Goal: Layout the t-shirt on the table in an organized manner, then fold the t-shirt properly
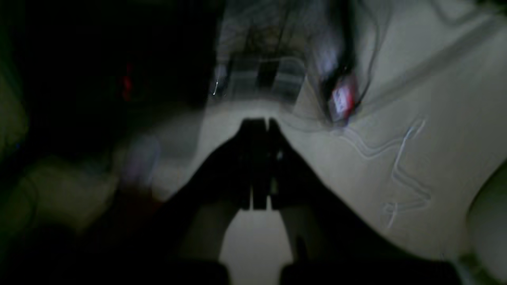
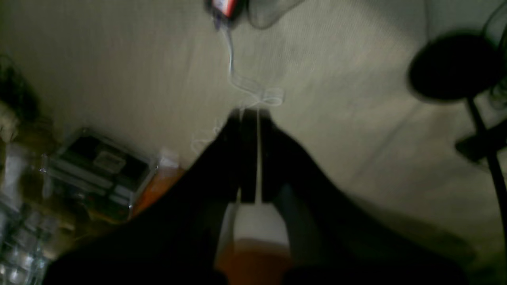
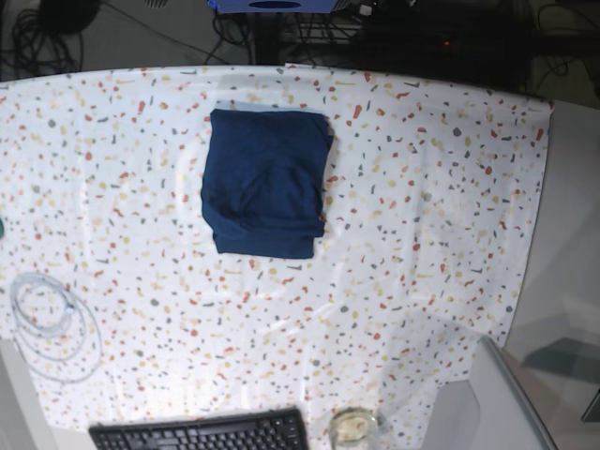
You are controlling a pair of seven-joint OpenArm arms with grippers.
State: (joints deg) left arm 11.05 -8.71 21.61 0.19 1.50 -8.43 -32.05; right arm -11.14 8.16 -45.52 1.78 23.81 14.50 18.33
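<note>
- The t-shirt [image 3: 266, 183] lies on the tabletop [image 3: 441, 206], a little toward the far edge and left of the middle in the base view. It is already a compact, almost rectangular packet, so I judge that the folding is finished or nearly finished.
- No arm is seen over the tabletop in the base view, and nothing touches the t-shirt. Both arms seem to be pulled away from the work area.
- The left tool [image 1: 266, 122] has its jaws pressed together, with nothing between them. The view around it is dark and strongly blurred.
- The right tool [image 2: 253, 114] also has its jaws together, with only a thin bright slit between them, and it holds nothing.
- The lower edge of the packet looks a little rounded and uneven, with some creases. If one more move is wanted, it calls for a light pressing or straightening of this edge without opening the fold; otherwise the arms may simply rest.
- Both wrist views look at a pale surface with a thin white cable [image 2: 253, 91] on it, not at the speckled cloth, so they show neither the t-shirt nor the tabletop.
- At the near edge of the base view, a black keyboard [image 3: 202, 433] and a small glass jar [image 3: 353, 427] are cut off by the frame.
- A coil of clear tube [image 3: 47, 319] lies at the left of the tabletop, well apart from the t-shirt.
- How many layers the fold has, I cannot tell.
</note>
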